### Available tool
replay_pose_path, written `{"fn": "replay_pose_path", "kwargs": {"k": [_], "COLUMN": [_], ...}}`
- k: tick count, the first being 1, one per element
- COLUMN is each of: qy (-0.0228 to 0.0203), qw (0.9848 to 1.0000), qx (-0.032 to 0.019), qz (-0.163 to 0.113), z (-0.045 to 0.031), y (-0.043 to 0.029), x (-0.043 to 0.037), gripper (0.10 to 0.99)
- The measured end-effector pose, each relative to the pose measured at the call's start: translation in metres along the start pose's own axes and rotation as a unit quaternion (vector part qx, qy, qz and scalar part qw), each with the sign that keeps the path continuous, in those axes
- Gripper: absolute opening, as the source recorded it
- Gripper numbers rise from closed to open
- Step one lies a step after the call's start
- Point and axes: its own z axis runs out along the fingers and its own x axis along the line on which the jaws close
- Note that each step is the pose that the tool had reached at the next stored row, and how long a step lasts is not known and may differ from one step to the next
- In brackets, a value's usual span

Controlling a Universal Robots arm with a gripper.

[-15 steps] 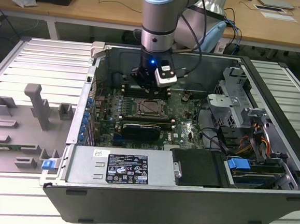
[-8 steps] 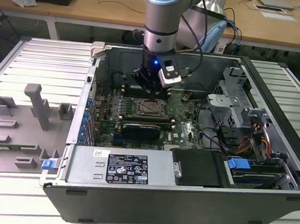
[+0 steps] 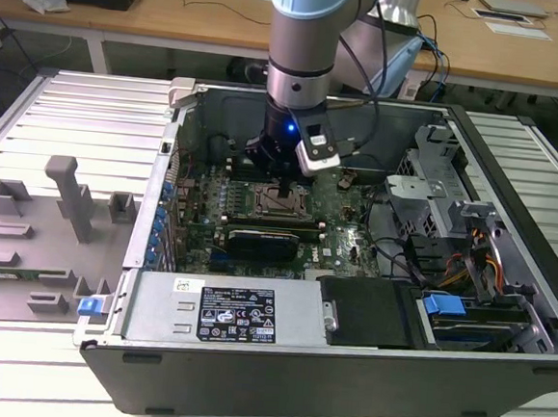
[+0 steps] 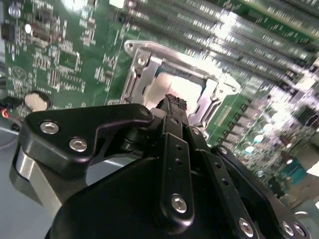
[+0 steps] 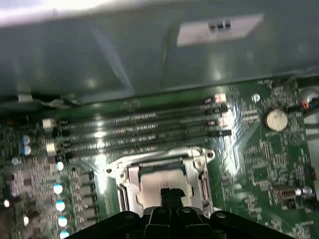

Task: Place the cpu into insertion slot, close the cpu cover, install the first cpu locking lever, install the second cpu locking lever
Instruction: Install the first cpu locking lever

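One arm reached down into the open computer case [image 3: 349, 301] in the exterior view, its gripper [image 3: 286, 186] directly over the insertion slot [image 3: 281, 204] near the middle of the motherboard [image 3: 341, 223]; the case lay on its side on a ribbed metal surface [image 3: 64, 114], with a grey fixture tray [image 3: 35, 238] towards the exterior view's left.

In both wrist views the jaws stood closed together, fingertips touching or nearly so, nothing seen between them; the gripper [image 5: 169, 191] hung just above the socket, tips over the pale metal top of the cpu [image 5: 159, 179]; whether the tips touched the chip, could not tell.

Cpu sat inside the insertion slot [image 5: 162, 174], framed by the cpu cover [image 5: 130, 179]; the silvery frame appeared to lie down around the chip, its window showing the chip's top; in the second wrist view the cpu [image 4: 172, 87] showed as a bright patch behind the gripper [image 4: 172, 102], with the cover [image 4: 142, 74] around it and the insertion slot [image 4: 199, 112] beneath.

Four long memory slots [image 5: 144, 132] ran just beyond the socket; a round coin cell [image 5: 275, 119] sat well apart on the green board [image 5: 259, 159]; position of the locking levers not made out.
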Motion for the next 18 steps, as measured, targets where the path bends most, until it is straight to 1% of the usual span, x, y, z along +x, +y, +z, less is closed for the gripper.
{"fn": "replay_pose_path", "kwargs": {"k": [2,3,4,5,7,9,11,13,14,16,18], "qy": [-0.0003,-0.0007,-0.0012,-0.0013,-0.0015,-0.0016,-0.0017,-0.0017,-0.0018,-0.0018,-0.0019], "qw": [1.0000,1.0000,1.0000,0.9999,0.9999,0.9999,0.9999,0.9999,0.9999,0.9999,0.9999], "qx": [0.0021,0.0045,0.0080,0.0100,0.0115,0.0118,0.0120,0.0124,0.0130,0.0133,0.0133], "qz": [0.000,0.000,0.000,0.000,-0.001,-0.001,-0.001,-0.001,-0.001,-0.001,-0.001], "z": [-0.0002,-0.0001,-0.0001,-0.0003,-0.0008,-0.0023,-0.0103,-0.0166,-0.0224,-0.0265,-0.0274], "y": [-0.0048,-0.0057,-0.0061,-0.0064,-0.0065,-0.0063,-0.0059,-0.0056,-0.0053,-0.0051,-0.0050], "x": [-0.0007,-0.0009,-0.0009,-0.0010,-0.0010,-0.0010,-0.0013,-0.0015,-0.0016,-0.0018,-0.0018], "gripper": [0.106,0.106,0.106,0.106,0.106,0.106,0.106,0.106,0.106,0.106,0.106]}}
